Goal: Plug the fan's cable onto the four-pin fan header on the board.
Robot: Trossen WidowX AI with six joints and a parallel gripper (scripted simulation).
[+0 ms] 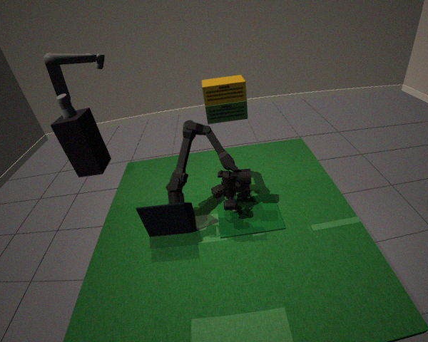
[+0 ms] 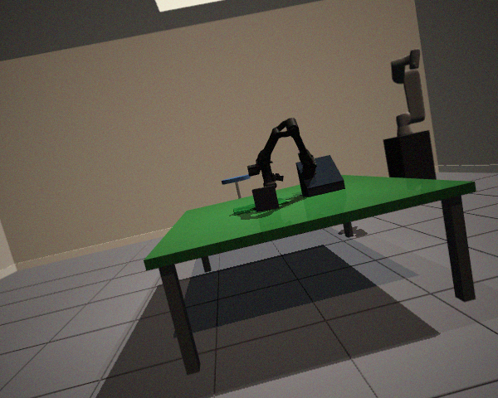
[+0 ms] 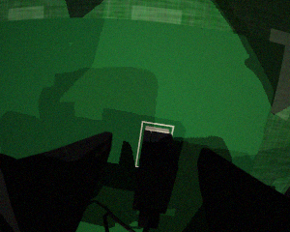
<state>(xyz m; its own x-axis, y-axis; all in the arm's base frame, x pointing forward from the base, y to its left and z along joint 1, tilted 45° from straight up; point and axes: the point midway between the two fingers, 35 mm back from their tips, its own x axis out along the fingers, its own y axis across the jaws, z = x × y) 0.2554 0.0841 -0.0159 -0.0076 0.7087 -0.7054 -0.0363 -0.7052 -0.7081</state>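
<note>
My gripper is open low over the board. Its dark fingertips stand apart, with gaps on both sides of the dark plug. The plug stands between them at the four-pin header, whose pale edge shows past the plug's far end. A white outline on the board surrounds that spot. The green board lies flat on the table. Thin dark cable lines run near the left finger. The pins and the plug's depth are hidden, so its seating cannot be told.
A dark blue slanted box stands by the arm's base. A dark block stands beside the board. The green table carries the arm. Another arm on a dark pedestal stands off the table.
</note>
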